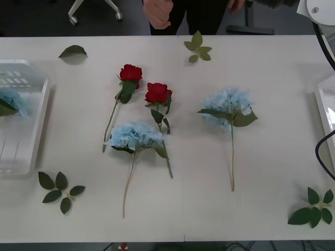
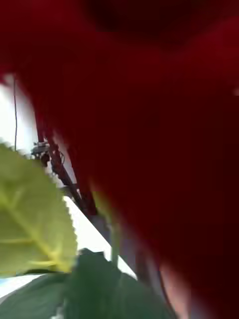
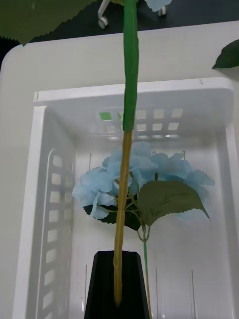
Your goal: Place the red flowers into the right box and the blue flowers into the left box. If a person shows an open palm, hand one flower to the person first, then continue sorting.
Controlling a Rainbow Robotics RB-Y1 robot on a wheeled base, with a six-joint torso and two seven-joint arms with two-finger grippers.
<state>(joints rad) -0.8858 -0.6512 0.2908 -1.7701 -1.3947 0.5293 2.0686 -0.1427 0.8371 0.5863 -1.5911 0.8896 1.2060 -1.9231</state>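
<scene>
On the bench point(image 1: 172, 209), two red flowers point(image 1: 157, 93) lie near centre, with two blue flowers point(image 1: 135, 136) just toward 6 and 3 o'clock of them. The left end effector point(image 3: 118, 279), closed on a flower stem point(image 3: 128, 99), hangs over the left box point(image 3: 55, 94), where another blue flower point(image 3: 144, 169) lies. The right box point(image 1: 327, 104) sits at the 3 o'clock edge; a red bloom point(image 2: 164, 124) is pressed close to the right wrist camera, and I cannot tell that end effector's state.

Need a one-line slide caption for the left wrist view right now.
Left gripper holds a green-and-yellow stem above the left box, where one blue flower already lies.
</scene>
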